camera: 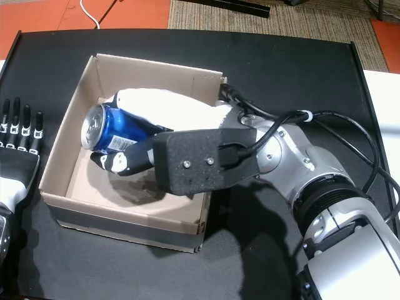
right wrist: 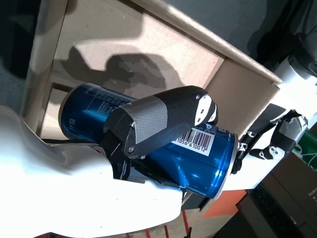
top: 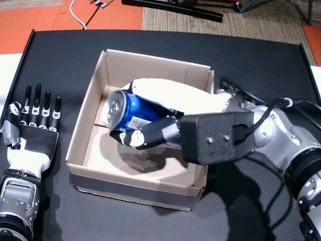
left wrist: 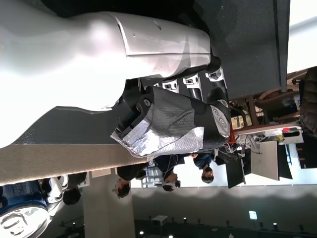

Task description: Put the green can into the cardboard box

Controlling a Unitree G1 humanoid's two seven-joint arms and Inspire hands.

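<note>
The only can in view is blue (top: 128, 114), with a silver top and a barcode; I see no green one. My right hand (top: 168, 98) is shut on the blue can and holds it on its side inside the open cardboard box (top: 82, 113), a little above the box floor. Both head views show this, with the can (camera: 111, 128) and hand (camera: 169, 109) over the box (camera: 61, 134). In the right wrist view the thumb (right wrist: 158, 119) wraps across the can (right wrist: 198, 158). My left hand (top: 31, 128) lies flat on the table left of the box, fingers spread, holding nothing.
The box stands in the middle of a black table (top: 251, 55). Beyond the far edge are orange floor (top: 45, 20), a carpet and a white cable (top: 77, 15). Several people (left wrist: 163, 173) show in the background of the left wrist view.
</note>
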